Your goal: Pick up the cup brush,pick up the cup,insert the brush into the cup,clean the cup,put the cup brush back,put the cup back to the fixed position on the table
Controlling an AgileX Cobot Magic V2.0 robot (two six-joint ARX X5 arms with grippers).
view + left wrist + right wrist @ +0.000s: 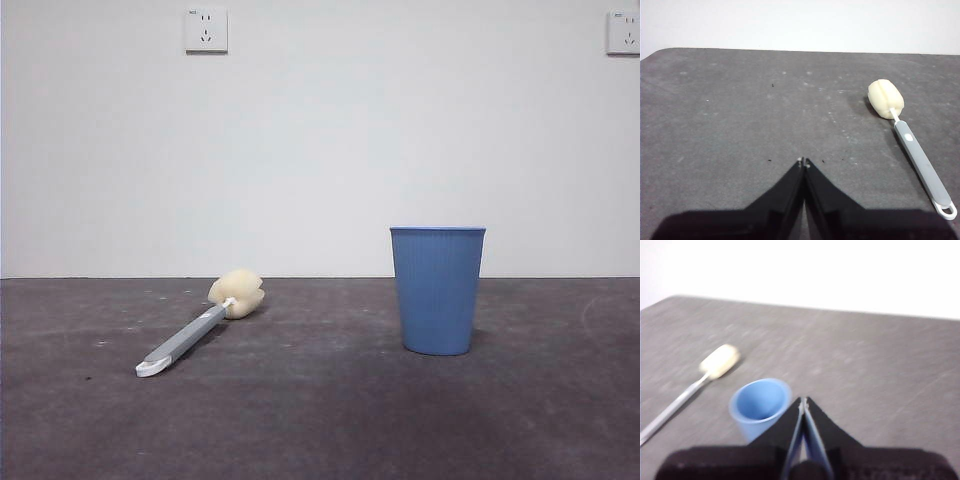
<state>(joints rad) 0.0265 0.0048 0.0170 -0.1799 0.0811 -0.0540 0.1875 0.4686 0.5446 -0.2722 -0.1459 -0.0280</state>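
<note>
A: What lies nearest the front edge of the table (320,420)?

B: Bare dark grey surface with pale specks. The first thing past it is the white looped tip of the cup brush (198,327), left of the middle. The brush lies flat, its grey handle slanting away toward the far edge, and the cream sponge head is its farthest part.

A: And the cup (437,289)?

B: It stands upright, right of the middle, mouth up, well apart from the brush and nearer the front than the sponge head.

A: Are the arms near either thing?

B: Neither touches one. The left gripper (803,162) hangs above the table with its jaws pressed together and nothing between them; the brush lies off to one side. The right gripper (803,401) is also closed and empty, above the table well clear of the cup's rim. That view is blurred.

A: Behind the far edge?

B: A white wall (320,140) with two sockets (206,30).
</note>
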